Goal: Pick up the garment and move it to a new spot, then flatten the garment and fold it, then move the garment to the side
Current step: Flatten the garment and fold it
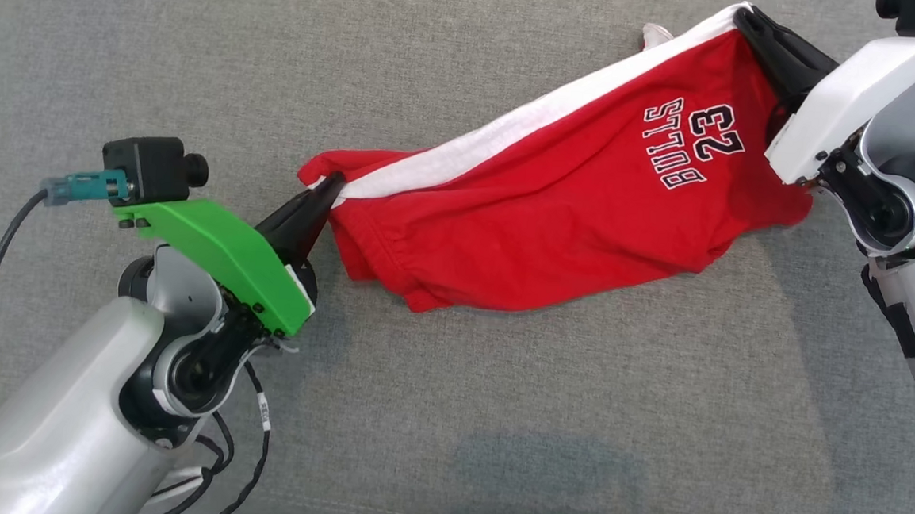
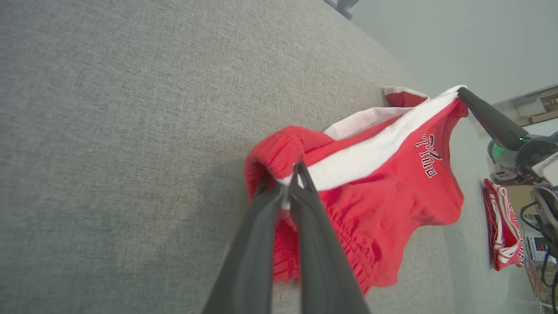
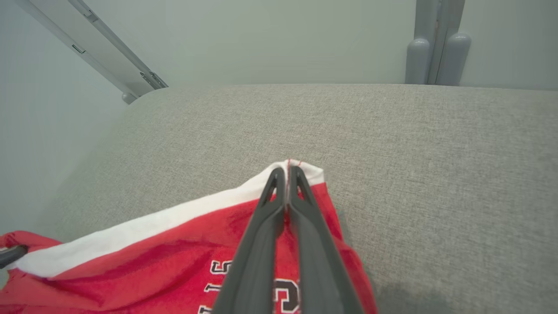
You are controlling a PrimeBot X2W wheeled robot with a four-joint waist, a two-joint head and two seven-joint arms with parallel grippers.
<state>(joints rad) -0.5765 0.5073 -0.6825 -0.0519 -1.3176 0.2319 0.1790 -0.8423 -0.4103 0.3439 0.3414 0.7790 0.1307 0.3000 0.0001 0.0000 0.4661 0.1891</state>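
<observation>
Left fingers: closed on the waistband end of the garment, pinching the cloth where the white side stripe begins. Right fingers: closed on the opposite hem corner, at the same stripe edge. The garment spans between the two sets of fingers. It is drawn fairly straight along the stripe and hangs slack below it, over the grey fabric surface. Judged purpose of the two-corner hold: tension along one edge pulls out bunching before flattening. The next step probably calls for opening both grippers, letting the garment drop onto the surface
</observation>
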